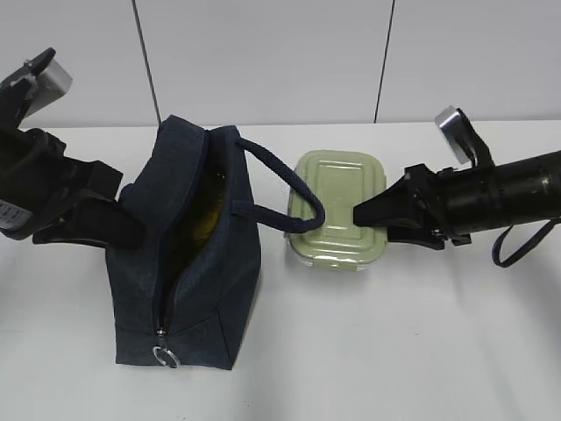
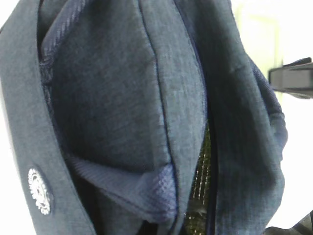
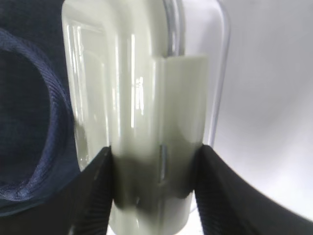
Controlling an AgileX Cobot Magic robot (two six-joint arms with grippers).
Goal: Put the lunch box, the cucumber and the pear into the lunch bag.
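At three o'clock from the lunch bag [image 1: 188,254], the lunch box [image 1: 337,210] is held above the white surface [image 1: 394,342], and the right gripper [image 1: 372,215] is set around its right end. In the right wrist view the jaws stand on either side of the lid's clip tab, pressed against it, so the box is judged to be grasped and is already being raised. The left gripper [image 1: 123,230] is clenched against the bag's left wall at nine o'clock, apparently pinching fabric to keep the mouth open; the pinch itself is not shown.

For the step to go well, the box should be lifted level, carried over the loop handle [image 1: 289,180] without snagging it, and lowered narrow end first into the zipper gap, which looks tight for its width. The left hold should be kept taut throughout.

Inside the bag only a yellowish-green gleam can be made out, and dark ribbed green shows through the slit in the left wrist view; whether this is the cucumber or the pear cannot be told. Neither lies on the surface in view. The left jaws are not seen in their own view, which is filled by fabric.
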